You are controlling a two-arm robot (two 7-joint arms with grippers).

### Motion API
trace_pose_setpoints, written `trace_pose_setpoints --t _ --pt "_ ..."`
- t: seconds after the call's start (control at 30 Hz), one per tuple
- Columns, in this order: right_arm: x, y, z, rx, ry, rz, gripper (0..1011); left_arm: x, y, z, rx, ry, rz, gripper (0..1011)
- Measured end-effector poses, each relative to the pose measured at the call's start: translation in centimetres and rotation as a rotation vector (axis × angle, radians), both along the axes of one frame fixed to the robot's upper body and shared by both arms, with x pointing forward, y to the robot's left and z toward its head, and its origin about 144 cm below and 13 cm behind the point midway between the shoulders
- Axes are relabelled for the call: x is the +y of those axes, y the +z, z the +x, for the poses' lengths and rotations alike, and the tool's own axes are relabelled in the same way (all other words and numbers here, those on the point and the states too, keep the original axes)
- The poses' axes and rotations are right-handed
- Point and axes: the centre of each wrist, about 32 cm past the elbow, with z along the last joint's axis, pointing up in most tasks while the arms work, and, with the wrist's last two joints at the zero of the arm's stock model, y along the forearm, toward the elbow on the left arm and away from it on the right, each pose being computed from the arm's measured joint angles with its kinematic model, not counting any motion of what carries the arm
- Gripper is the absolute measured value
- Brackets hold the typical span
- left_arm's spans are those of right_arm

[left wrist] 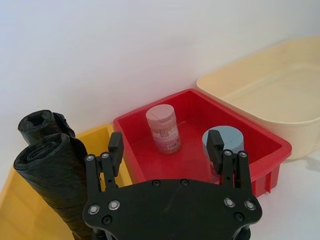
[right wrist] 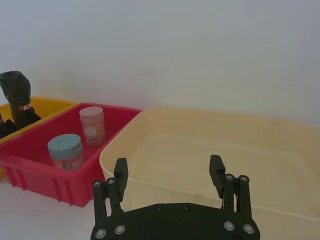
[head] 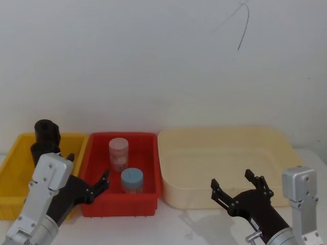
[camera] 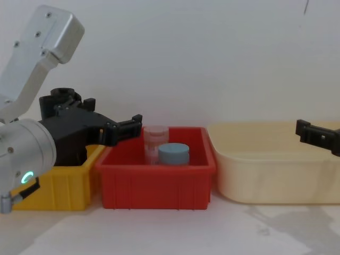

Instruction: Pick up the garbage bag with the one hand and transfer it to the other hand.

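Two black rolls stand upright in the yellow bin [head: 15, 158] at the far left. The garbage bag [right wrist: 16, 90], the taller roll, shows a red-and-white label in the right wrist view; its top [head: 47, 130] rises behind my left arm. In the left wrist view I cannot tell which of the two rolls [left wrist: 50, 170] it is. My left gripper [head: 87, 168], on the arm with the green light [camera: 26, 177], hangs open just right of the rolls, holding nothing. My right gripper [head: 232, 179] is open and empty, in front of the cream tub.
A red bin [head: 148, 196] in the middle holds a pink-lidded jar [head: 118, 153] and a blue-lidded jar [head: 132, 179]. A large cream tub [head: 225, 135] sits at the right. A white wall runs close behind the bins.
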Motion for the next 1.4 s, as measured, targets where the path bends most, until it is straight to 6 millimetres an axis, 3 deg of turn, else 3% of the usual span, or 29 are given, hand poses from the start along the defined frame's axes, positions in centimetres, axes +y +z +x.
trace_pose_setpoints --t 1.4 --pt "0.0 0.0 0.0 0.0 0.0 0.0 1001 0.0 0.0 0.0 0.0 0.0 0.0 1001"
